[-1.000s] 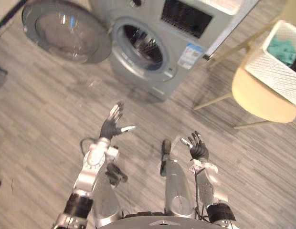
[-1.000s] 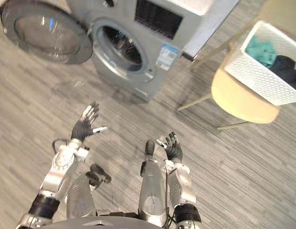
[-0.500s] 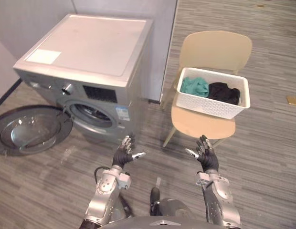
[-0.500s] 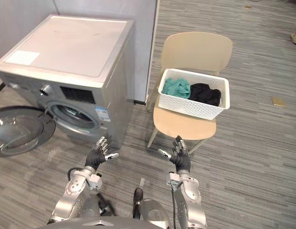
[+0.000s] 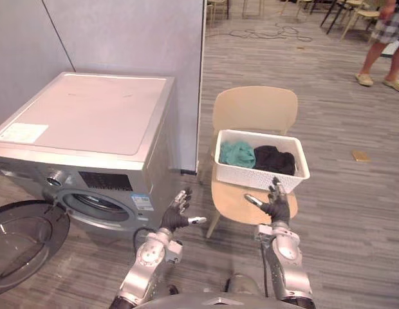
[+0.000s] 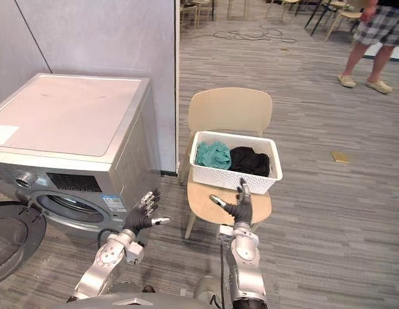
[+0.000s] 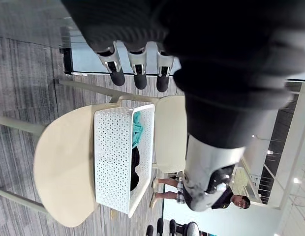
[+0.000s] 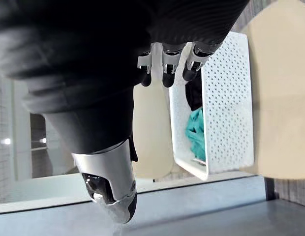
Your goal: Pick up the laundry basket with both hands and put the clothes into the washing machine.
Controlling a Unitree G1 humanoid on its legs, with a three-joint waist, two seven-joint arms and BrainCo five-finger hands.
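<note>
Unreadably small label on washing machine

The laundry basket is showing white, perforated, matt plastic; the clothes are looking like soft cloth; the washing machine is gleaming smooth silver, perhaps painted metal.

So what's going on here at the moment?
The robot faces a white laundry basket that sits on a beige chair beside the washing machine. The left hand and right hand are raised in front of it with fingers open, holding nothing and not yet touching the basket. A teal garment and a black garment lie inside. The machine's door hangs open. A person stands in the background.
</note>
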